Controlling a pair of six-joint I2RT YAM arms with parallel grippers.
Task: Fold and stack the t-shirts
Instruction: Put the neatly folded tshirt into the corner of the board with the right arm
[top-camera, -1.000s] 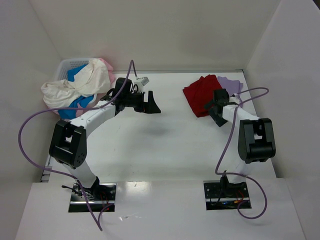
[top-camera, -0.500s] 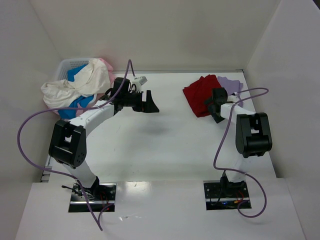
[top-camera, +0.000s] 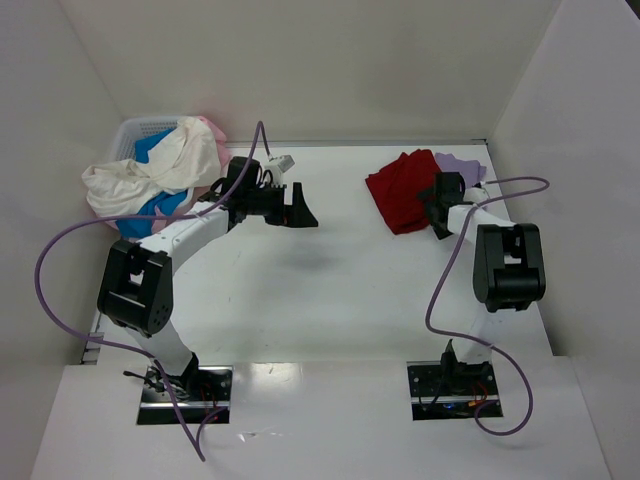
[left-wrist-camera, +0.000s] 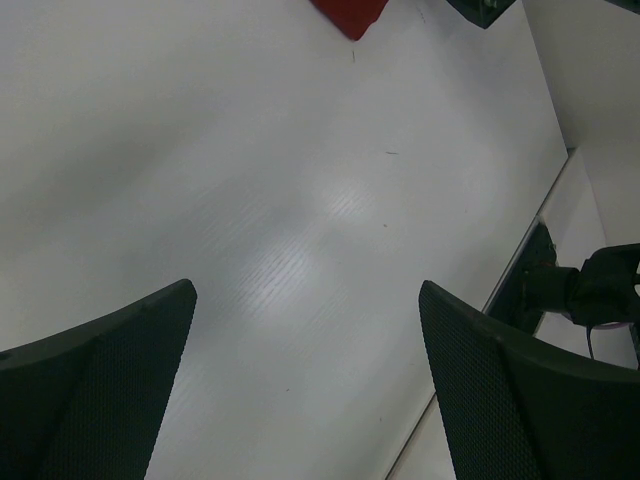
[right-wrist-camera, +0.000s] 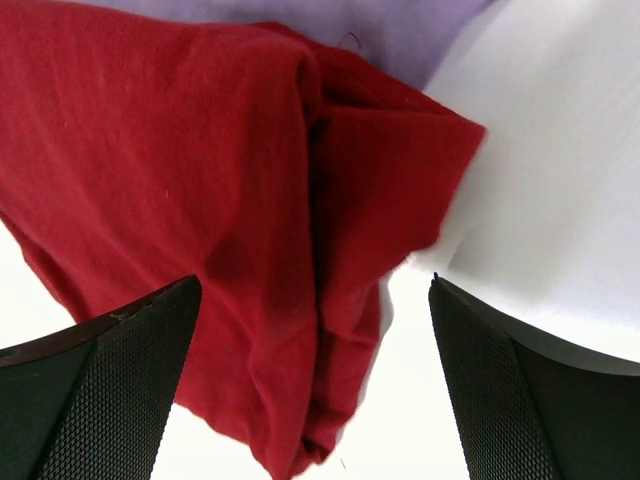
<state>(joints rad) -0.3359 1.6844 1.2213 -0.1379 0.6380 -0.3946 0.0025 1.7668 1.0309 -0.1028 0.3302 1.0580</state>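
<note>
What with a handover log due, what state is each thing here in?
Red shirt: folded, rumpled
Lavender shirt: folded, partly under the red
Cream shirt: unfolded, draped over the basket
Blue shirt: unfolded, in the basket
Pink shirt: unfolded, in the basket
Left gripper: open, empty
Right gripper: open, empty

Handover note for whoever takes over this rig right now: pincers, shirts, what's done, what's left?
Left pincer: open, empty, above bare table.
Right pincer: open, hovering over the dark red shirt, gripping nothing.
Done: the dark red shirt lies folded at far right, overlapping the lavender shirt.
Left: the cream-white shirt, blue shirt and pink shirt are heaped unfolded in the basket; fold and stack them.
</note>
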